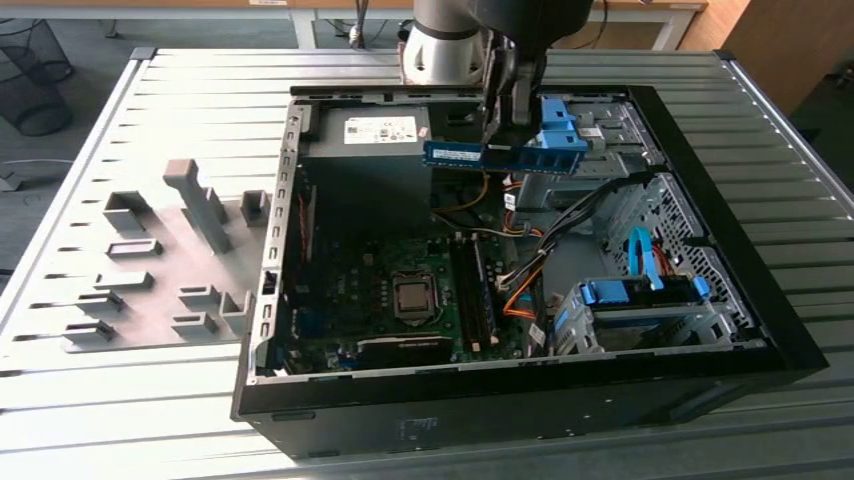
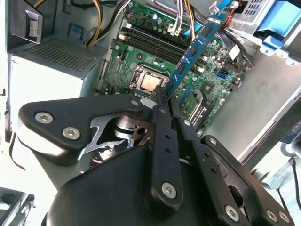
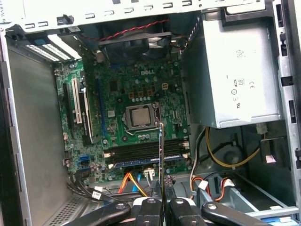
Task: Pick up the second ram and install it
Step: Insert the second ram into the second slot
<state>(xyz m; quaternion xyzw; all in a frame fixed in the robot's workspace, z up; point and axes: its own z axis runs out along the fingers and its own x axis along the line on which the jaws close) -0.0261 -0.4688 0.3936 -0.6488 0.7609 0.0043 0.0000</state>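
My gripper (image 1: 497,140) is shut on the second ram (image 1: 505,155), a long blue-green stick with black chips. It hangs level above the back part of the open computer case (image 1: 267,300), well clear of the motherboard (image 1: 387,300). In the second wrist view the ram (image 2: 193,49) juts out from between the fingers (image 2: 162,108) over the board. In the first wrist view the ram shows edge-on (image 3: 161,155) above the memory slots (image 3: 146,153), near the processor (image 3: 140,116). One slot appears to hold a blue stick (image 3: 141,162).
Power supply (image 1: 380,130) sits at the case's back. Blue drive-bay clips (image 1: 641,295) and orange and yellow cables (image 1: 527,270) fill the exterior view's right side. A grey slotted fixture (image 1: 174,260) lies on the metal table at the exterior view's left.
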